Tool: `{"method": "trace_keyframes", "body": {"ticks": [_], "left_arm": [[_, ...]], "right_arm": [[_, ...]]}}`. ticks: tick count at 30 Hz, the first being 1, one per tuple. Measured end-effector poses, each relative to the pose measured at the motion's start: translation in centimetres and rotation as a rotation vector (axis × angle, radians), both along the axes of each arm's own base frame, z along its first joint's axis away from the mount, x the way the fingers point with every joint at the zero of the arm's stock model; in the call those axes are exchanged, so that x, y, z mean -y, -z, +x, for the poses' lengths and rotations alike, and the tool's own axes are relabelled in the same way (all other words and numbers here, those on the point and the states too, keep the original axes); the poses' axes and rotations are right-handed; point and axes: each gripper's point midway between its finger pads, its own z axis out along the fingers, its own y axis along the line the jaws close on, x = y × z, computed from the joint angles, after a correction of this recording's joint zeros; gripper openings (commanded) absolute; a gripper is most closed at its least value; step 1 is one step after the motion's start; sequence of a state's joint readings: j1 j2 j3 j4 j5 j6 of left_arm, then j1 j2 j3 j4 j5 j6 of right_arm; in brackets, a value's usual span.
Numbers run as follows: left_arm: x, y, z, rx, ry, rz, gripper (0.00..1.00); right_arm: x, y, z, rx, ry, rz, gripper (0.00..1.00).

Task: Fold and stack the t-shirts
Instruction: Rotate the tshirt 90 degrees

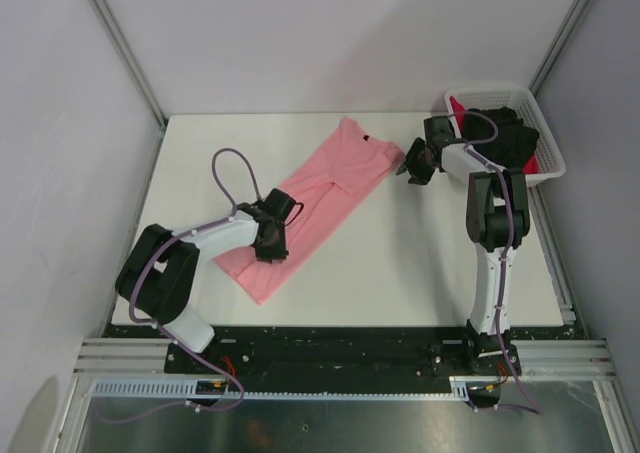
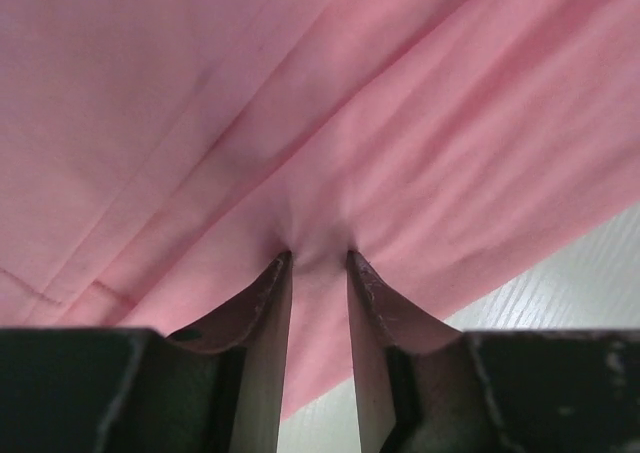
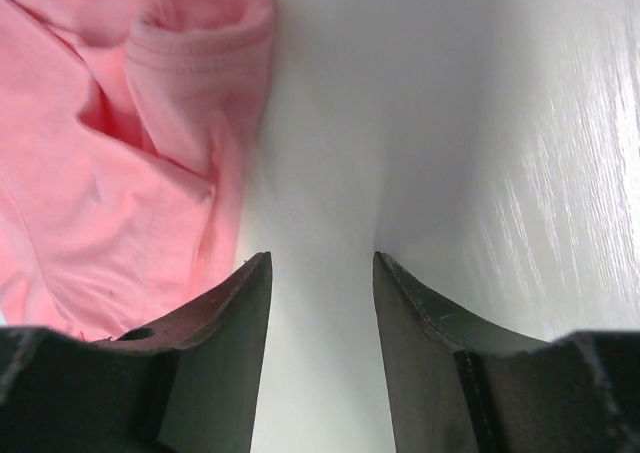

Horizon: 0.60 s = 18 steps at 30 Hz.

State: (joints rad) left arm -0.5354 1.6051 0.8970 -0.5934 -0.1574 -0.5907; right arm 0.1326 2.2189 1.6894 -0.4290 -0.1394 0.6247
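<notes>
The salmon-pink t-shirt (image 1: 320, 198) lies folded lengthwise in a long diagonal strip on the white table (image 1: 420, 263), its dark neck label (image 1: 366, 136) at the far end. My left gripper (image 1: 272, 238) is at the strip's near left part, shut on a puckered fold of the pink cloth (image 2: 400, 123); its tips (image 2: 318, 258) pinch the cloth. My right gripper (image 1: 412, 168) is open and empty just right of the shirt's far corner; in the right wrist view the gripper (image 3: 320, 258) hovers over bare table beside a pink sleeve hem (image 3: 190, 53). The black t-shirt (image 1: 510, 138) and the red t-shirt (image 1: 458, 106) lie in the basket.
The white lattice basket (image 1: 500, 93) stands at the table's far right corner, right behind my right arm. White walls with metal posts close the table on three sides. Bare tabletop lies right of the pink shirt and along the near edge.
</notes>
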Motion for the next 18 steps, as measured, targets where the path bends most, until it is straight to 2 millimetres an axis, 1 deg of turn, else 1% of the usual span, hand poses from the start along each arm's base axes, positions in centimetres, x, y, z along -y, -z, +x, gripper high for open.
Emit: {"method": "trace_keyframes", "body": {"ticks": [3, 5, 7, 8, 11, 12, 16, 18], "left_arm": [[0.3, 0.0, 0.1, 0.016, 0.001, 0.016, 0.33], [0.9, 0.1, 0.0, 0.024, 0.009, 0.024, 0.33], [2.2, 0.1, -0.1, 0.028, 0.034, 0.024, 0.33], [3.1, 0.1, -0.1, 0.029, 0.050, 0.018, 0.33], [6.8, 0.0, -0.4, 0.027, 0.111, -0.009, 0.33], [8.4, 0.0, -0.6, 0.022, 0.136, -0.023, 0.33], [15.8, -0.3, -1.4, -0.001, 0.232, -0.116, 0.32], [19.7, -0.5, -1.9, -0.014, 0.278, -0.178, 0.33]], "right_arm": [[0.2, 0.0, -1.1, -0.014, -0.003, -0.005, 0.50], [0.5, 0.0, -1.8, -0.021, -0.001, -0.007, 0.50], [0.8, -0.1, -2.6, -0.032, 0.002, -0.010, 0.50], [1.1, -0.1, -2.9, -0.036, 0.006, -0.011, 0.50], [2.1, -0.5, -3.9, -0.042, 0.026, -0.014, 0.50], [2.5, -0.7, -4.2, -0.043, 0.033, -0.017, 0.49], [3.6, -2.0, -5.8, -0.032, 0.054, -0.028, 0.49], [3.9, -2.7, -7.0, -0.027, 0.053, -0.036, 0.49]]}}
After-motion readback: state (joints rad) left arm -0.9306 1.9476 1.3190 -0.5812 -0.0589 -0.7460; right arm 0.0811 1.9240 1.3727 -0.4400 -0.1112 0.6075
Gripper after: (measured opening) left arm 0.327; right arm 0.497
